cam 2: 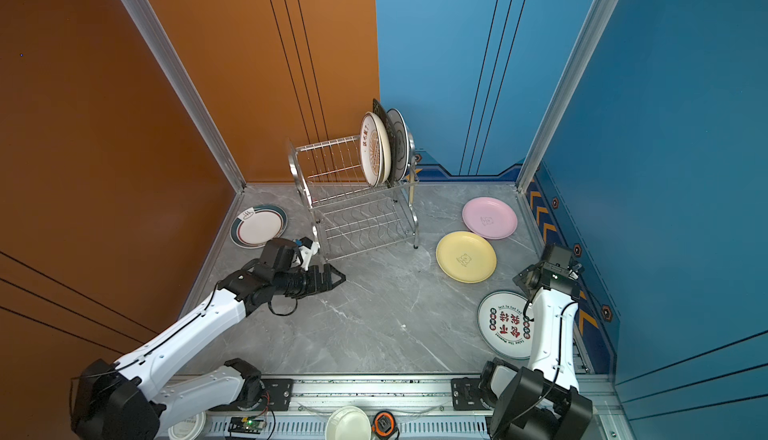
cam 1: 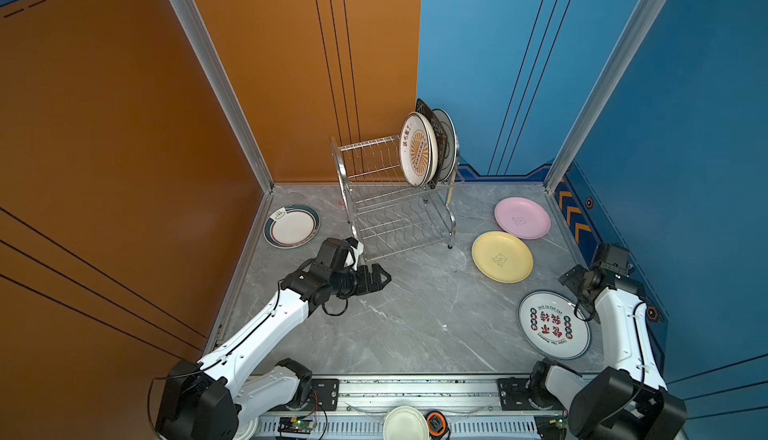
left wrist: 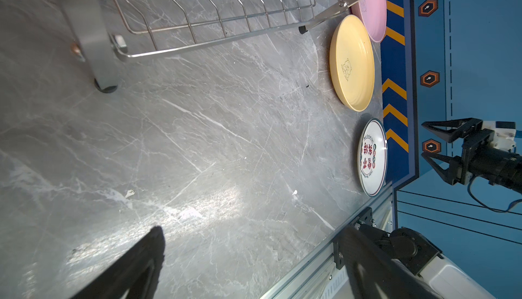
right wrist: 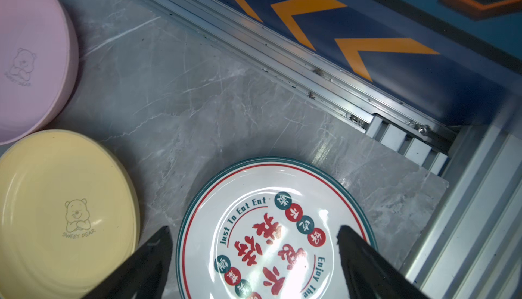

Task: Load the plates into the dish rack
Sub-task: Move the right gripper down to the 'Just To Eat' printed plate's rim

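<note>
The dish rack (cam 1: 395,213) stands at the back of the table. Its upper tier holds three upright plates: an orange-sunburst plate (cam 1: 417,151), a square black one (cam 1: 428,116) and a white one (cam 1: 448,143) behind it. A teal-rimmed plate (cam 1: 292,226) lies flat to the rack's left. Pink (cam 1: 522,217), yellow (cam 1: 502,262) and red-lettered (cam 1: 552,325) plates lie flat on the right. My left gripper (cam 1: 384,278) hovers open and empty beside the rack's front leg. My right gripper (right wrist: 254,235) hangs open above the red-lettered plate (right wrist: 271,244), touching nothing.
Orange and blue walls close in the table (cam 1: 415,325) on three sides. Along the front rail (cam 1: 415,388) sit a small white round dish (cam 1: 405,423) and an orange-black gadget (cam 1: 436,423). A white printed lid (cam 2: 187,427) lies by the left arm's base.
</note>
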`<move>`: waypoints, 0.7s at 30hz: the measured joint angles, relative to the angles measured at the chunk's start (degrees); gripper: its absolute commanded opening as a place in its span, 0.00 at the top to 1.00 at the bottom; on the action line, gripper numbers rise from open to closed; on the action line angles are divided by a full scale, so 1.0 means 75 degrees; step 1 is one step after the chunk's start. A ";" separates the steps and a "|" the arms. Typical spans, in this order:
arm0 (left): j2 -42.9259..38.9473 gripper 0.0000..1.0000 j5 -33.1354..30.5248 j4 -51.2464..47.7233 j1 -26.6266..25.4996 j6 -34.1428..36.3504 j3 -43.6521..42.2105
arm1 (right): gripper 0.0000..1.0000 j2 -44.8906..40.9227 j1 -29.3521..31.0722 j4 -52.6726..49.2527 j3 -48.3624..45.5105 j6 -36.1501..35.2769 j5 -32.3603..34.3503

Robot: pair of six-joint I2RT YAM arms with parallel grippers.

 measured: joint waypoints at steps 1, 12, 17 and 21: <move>0.0044 0.02 0.0026 0.0017 -0.0009 0.0000 0.0000 | 0.07 0.0102 -0.0128 0.0017 0.0000 -0.0035 -0.0015; 0.0277 0.02 0.0210 0.0067 -0.0096 0.0000 0.0090 | 0.03 0.0988 -0.1463 0.0449 -0.0213 -0.0533 -0.0673; 0.0236 0.02 0.0233 0.0070 -0.0108 -0.0052 0.0090 | 0.00 0.1524 -0.1792 0.0603 -0.0210 -0.0766 -0.1087; 0.0210 0.02 0.0271 0.0067 -0.0108 -0.0055 0.0090 | 0.00 0.1792 -0.1953 0.0720 -0.0213 -0.0842 -0.1402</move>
